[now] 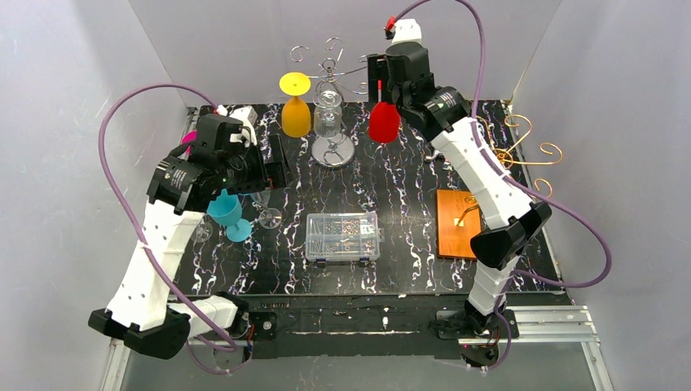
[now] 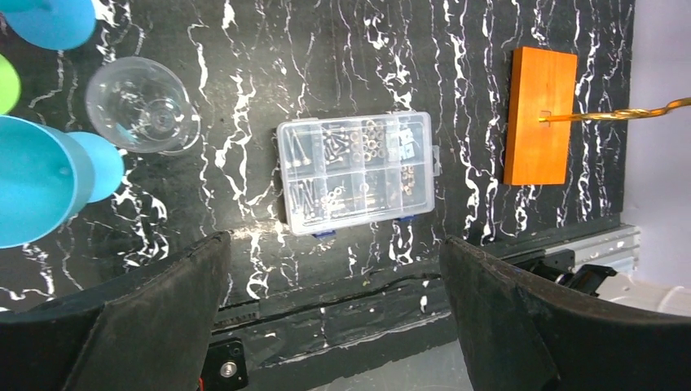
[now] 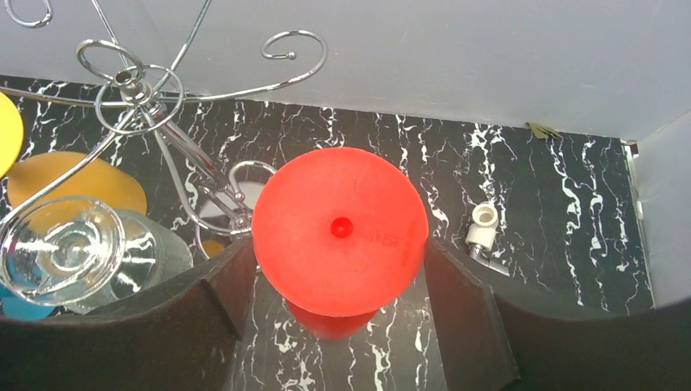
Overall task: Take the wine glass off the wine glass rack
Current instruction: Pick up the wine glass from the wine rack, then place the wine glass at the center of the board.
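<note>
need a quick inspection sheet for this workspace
surface: black marbled table
job's things: silver rack holds yellow glass and hanging clear glass; red glass off it
clutter: parts box, wooden block, teal glass, loose clear glass
grippers: left gripper open, empty; right gripper closed on red glass base
cables: purple cables loop off both arms
surroundings: grey walls on three sides

Nothing really readable here, tbh. Closest thing is a few faint moulded marks on the foot of the red wine glass, just right of its centre nub in the right wrist view, lower middle of the frame. Could be digits, but they're too small and blurry to make out. Apart from small blurred labels on both arms, everything else is plain.
</note>
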